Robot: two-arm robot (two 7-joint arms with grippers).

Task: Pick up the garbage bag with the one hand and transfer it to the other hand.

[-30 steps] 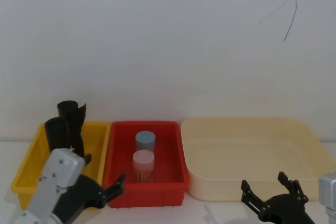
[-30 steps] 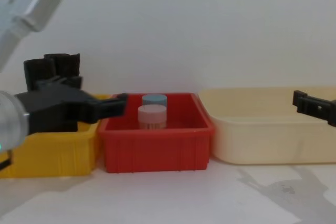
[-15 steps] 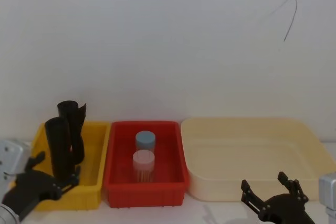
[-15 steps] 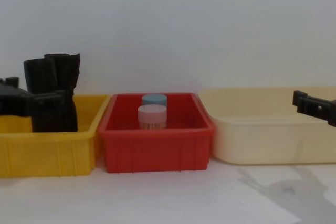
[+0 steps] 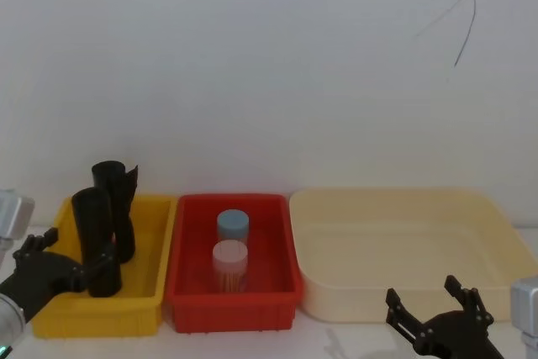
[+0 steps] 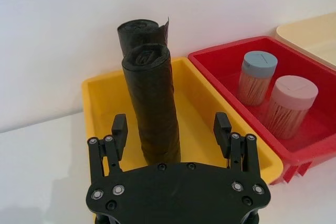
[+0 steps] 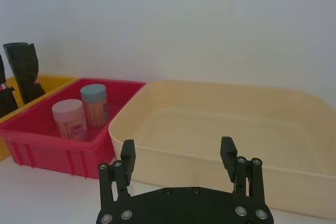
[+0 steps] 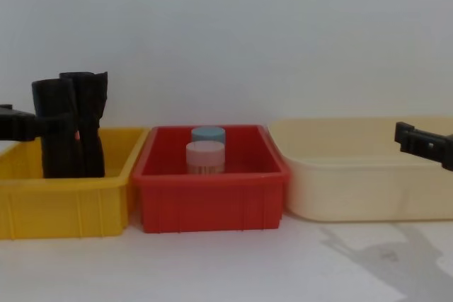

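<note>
Status: left hand (image 6: 170, 125) is spread wide, fingers (image 6: 119, 129) on either side of the garbage bag (image 6: 152, 103) at about mid-height, no contact that I can see. Bag stands upright in the yellow bin (image 6: 94, 85), near its front. Second roll (image 6: 142, 29) with the ragged top stands just behind it; touching or just apart, can't tell. Red bin (image 5: 282, 245) next door holds two capped jars (image 5: 231, 250), not involved. Right hand (image 5: 429, 293) is parked low over the bench (image 8: 226, 266) in front of the cream tray (image 5: 378, 195), also spread, well apart from the bag. Pick not yet made, so handover is all ahead. Risks as I judge them: closing off-centre shoves the bag into the second roll and tips both. A finger reaching too deep snags the ragged roll and lifts two. Soft plastic may squash and slide out on the lift. A mid-height grip leaves little free length either end, so the right hand may foul the left at transfer.
</note>
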